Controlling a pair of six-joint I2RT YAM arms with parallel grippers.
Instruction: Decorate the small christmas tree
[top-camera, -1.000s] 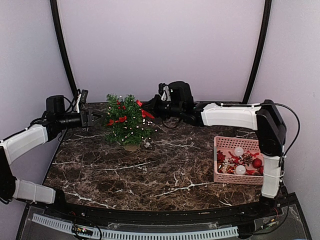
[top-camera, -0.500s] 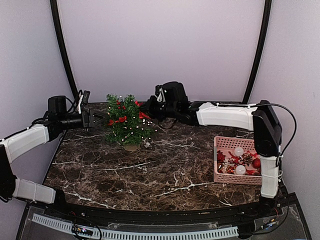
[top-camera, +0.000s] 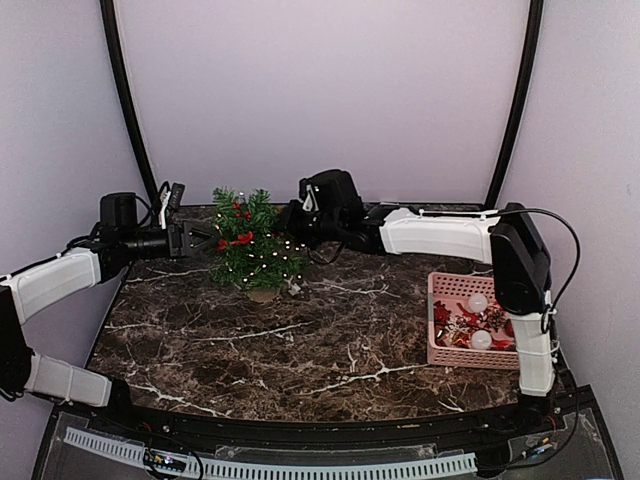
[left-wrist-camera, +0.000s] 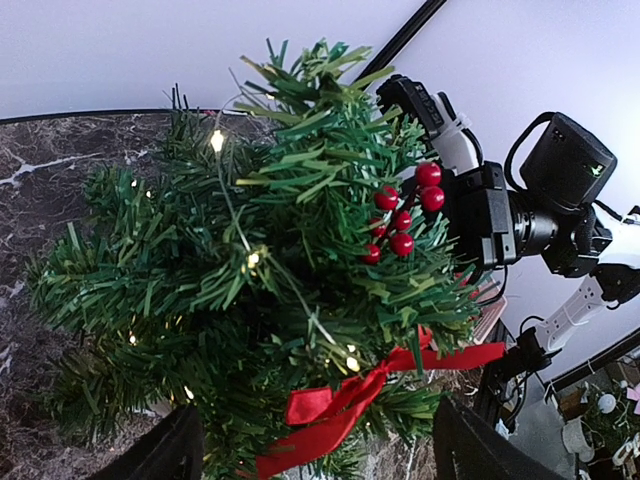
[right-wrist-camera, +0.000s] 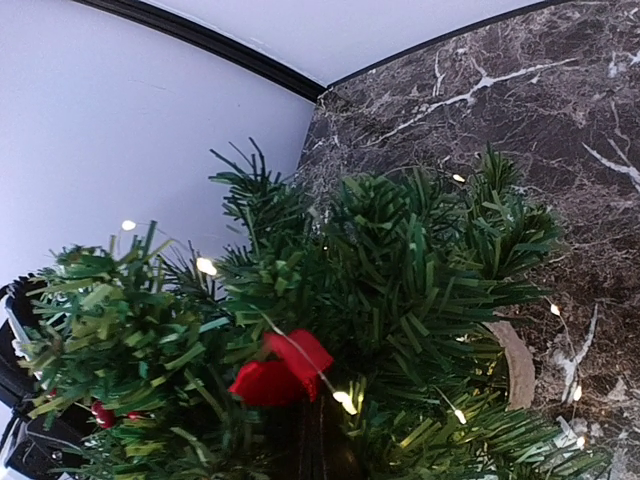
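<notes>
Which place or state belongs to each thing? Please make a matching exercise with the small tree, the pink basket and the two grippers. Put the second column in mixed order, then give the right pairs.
Column one
1. small christmas tree
2. pink basket
3. left gripper
4. right gripper

Column two
A. open, at the tree's left side
B. near the right edge of the table, with ornaments inside
C. shut, at the tree's right side
D. upright toward the table's far edge, small lights glowing

Pairs: 1-D, 2-B, 3-A, 4-C
</notes>
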